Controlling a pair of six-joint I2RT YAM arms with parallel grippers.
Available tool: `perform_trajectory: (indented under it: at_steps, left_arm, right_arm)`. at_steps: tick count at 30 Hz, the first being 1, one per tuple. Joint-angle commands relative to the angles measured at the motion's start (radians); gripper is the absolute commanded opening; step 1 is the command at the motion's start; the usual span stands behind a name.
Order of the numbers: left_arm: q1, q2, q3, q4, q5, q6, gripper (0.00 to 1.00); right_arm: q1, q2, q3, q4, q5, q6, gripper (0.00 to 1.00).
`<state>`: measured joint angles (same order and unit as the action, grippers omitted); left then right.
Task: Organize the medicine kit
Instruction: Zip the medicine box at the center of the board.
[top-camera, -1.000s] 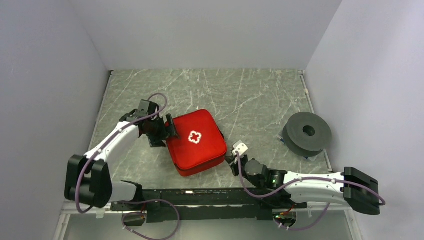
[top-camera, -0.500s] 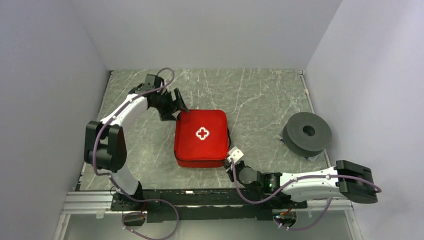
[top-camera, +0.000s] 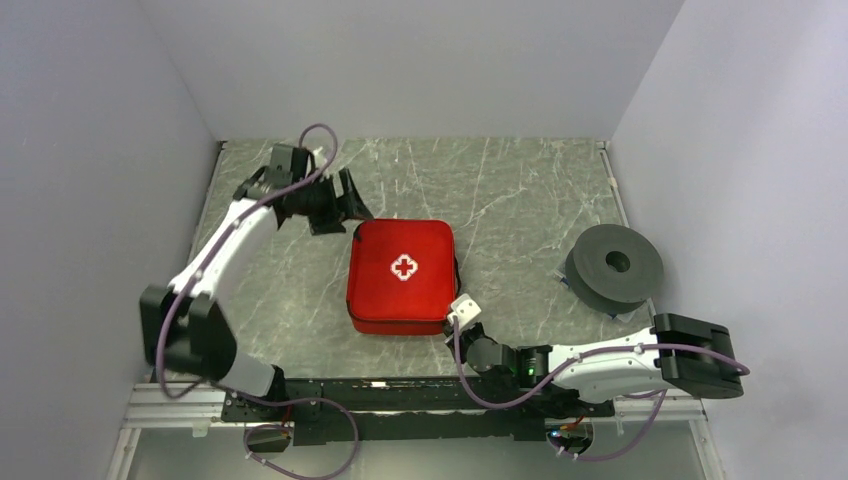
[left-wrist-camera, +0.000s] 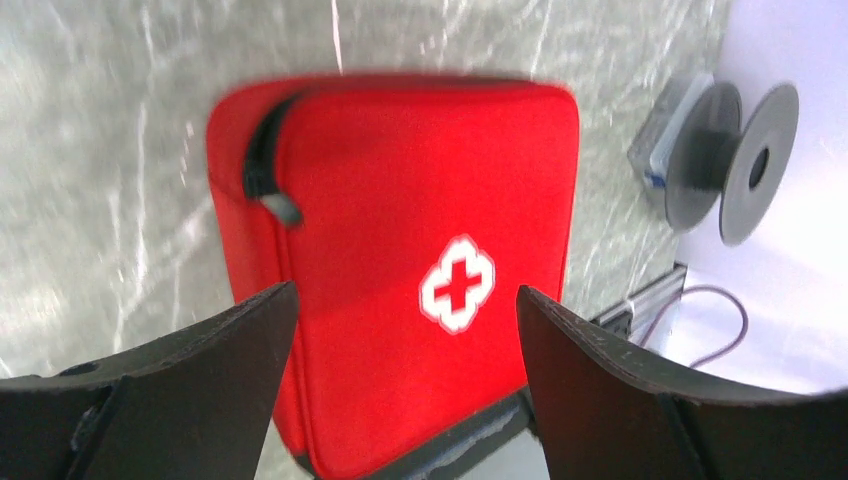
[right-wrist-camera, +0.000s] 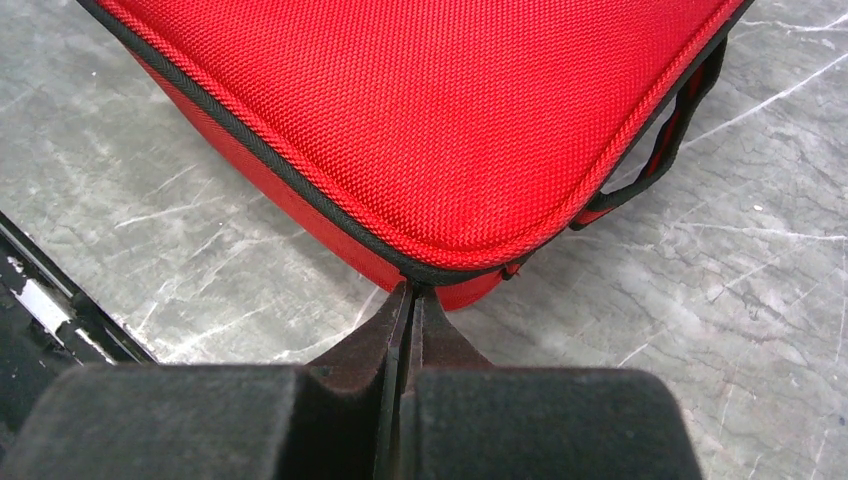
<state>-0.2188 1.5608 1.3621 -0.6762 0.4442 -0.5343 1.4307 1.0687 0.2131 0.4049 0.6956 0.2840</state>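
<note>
**Red kit lay shut between two arms**

Nearest the camera, the right arm's fingers (right-wrist-camera: 408, 300) were pressed together at the near right corner of the medicine kit (top-camera: 403, 277), their tips at the zip seam; whether they held the zipper pull, or anything at all, could not be told. The kit lay flat and closed, cross side up, in the middle of the surface (top-camera: 520, 190), its carry strap (right-wrist-camera: 670, 130) at the right edge. Beyond it, the left arm's fingers (top-camera: 343, 196) were spread wide and held nothing, just off the far left corner. A grey spool (top-camera: 614, 266) stood well apart to the right. Any pull along the seam would likely go best slowly, with the kit steadied against sliding
</note>
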Motion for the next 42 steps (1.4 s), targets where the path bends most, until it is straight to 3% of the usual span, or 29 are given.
perform_trajectory:
  at_steps: [1,7,12,22,27,35,42]
  left_arm:
    - [-0.067,-0.238,-0.201,0.019,0.036,-0.055,0.86]
    - [-0.222,-0.488,-0.458,0.106,0.073,-0.217,0.87]
    - [-0.232,-0.614,-0.521,0.092,0.043,-0.256,0.88]
    - [-0.232,-0.566,-0.657,0.26,0.01,-0.3,0.88]
    - [-0.231,-0.562,-0.724,0.261,-0.05,-0.283,0.88]
    - [-0.231,-0.577,-0.884,0.334,-0.06,-0.301,0.88]
    - [-0.225,-0.63,-0.931,0.321,-0.064,-0.303,0.88]
  right_arm:
    - [0.0,0.024,0.022,-0.011,0.005,0.035,0.0]
    - [-0.017,0.082,0.045,0.056,-0.084,-0.03,0.0]
    - [-0.016,0.187,0.123,0.12,-0.156,-0.108,0.0]
    - [-0.015,0.323,0.27,0.14,-0.246,-0.171,0.0]
    - [-0.015,0.346,0.275,0.124,-0.237,-0.161,0.0]
    - [-0.017,0.261,0.215,0.019,-0.212,-0.153,0.0]
    - [-0.048,0.146,0.157,-0.097,-0.181,-0.122,0.0]
